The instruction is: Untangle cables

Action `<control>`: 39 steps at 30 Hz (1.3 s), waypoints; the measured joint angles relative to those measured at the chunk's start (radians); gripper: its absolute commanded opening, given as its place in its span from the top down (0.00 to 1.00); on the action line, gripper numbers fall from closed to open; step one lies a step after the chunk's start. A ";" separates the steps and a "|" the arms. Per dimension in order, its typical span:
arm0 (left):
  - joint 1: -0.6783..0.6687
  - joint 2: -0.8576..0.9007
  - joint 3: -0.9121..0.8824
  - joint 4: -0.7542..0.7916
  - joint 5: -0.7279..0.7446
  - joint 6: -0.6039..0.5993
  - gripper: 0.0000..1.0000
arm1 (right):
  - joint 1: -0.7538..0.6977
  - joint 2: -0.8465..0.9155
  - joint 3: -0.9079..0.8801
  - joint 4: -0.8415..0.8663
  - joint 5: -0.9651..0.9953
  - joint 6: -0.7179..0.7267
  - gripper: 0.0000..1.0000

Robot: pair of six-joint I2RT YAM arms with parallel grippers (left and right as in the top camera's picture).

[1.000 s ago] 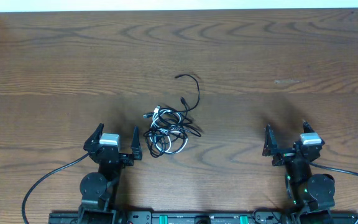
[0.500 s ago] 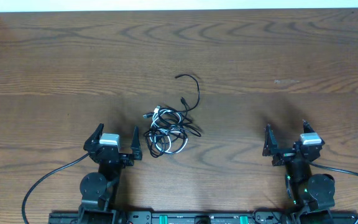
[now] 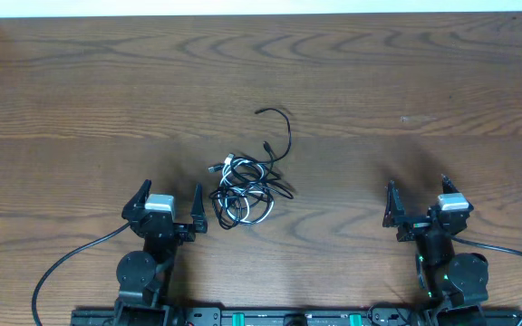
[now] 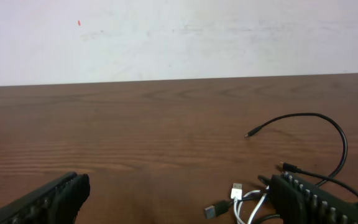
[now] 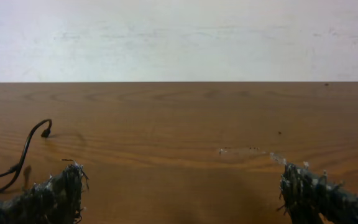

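The cables lie in a small knotted heap on the tabletop, just beside the left end effector and well apart from the right end effector. Both have their jaws spread wide and hold nothing. The cords look light, thin and limp, likely to drag the whole heap when one is pulled. The free black end arcing away from the heap seems the soundest hold, or else the white cable near its plug.
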 measured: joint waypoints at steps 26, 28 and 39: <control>0.000 0.000 0.069 0.216 -0.005 -0.013 0.03 | 0.000 0.000 0.000 0.000 0.000 0.000 0.01; 0.000 0.000 0.130 0.211 -0.006 -0.031 0.03 | 0.000 0.000 0.000 0.000 0.000 0.000 0.01; 0.000 0.146 0.566 -0.113 -0.003 -0.113 0.03 | 0.000 0.000 0.000 0.000 -0.001 0.000 0.01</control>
